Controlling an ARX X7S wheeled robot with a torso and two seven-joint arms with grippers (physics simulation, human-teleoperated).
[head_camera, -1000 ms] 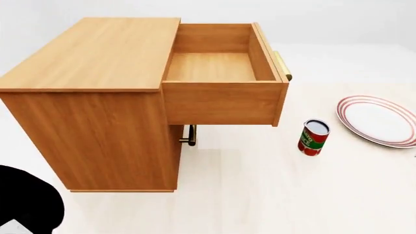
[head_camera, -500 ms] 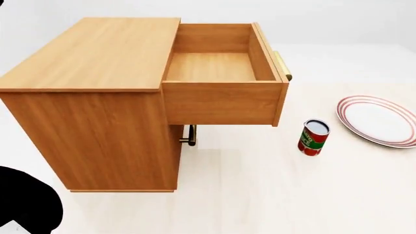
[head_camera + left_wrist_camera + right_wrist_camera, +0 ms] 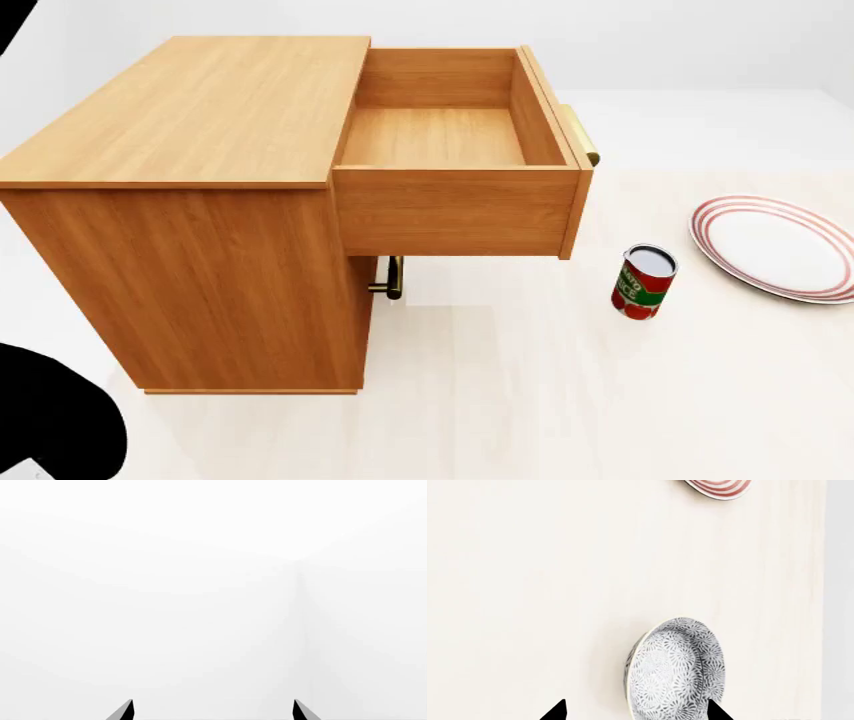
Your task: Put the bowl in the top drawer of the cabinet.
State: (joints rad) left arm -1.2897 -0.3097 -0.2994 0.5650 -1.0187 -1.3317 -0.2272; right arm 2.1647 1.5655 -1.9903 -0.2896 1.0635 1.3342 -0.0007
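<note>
The bowl, blue-grey and white speckled, shows only in the right wrist view, resting on the pale floor. My right gripper is open, its two dark fingertips standing either side of the bowl's near part without closing on it. The cabinet fills the left of the head view. Its top drawer is pulled fully out and is empty, with its brass handle on the front. My left gripper is open and faces a blank white wall. The bowl is outside the head view.
A red and green can stands on the floor just right of the open drawer. A white plate with red rim rings lies further right and also shows as the plate beyond the bowl. The lower drawer's handle sits under the open drawer.
The dark shape of my left arm at the head view's lower left has shifted slightly, and a dark sliver has appeared in the top left corner. Cabinet, can and plate have not moved.
</note>
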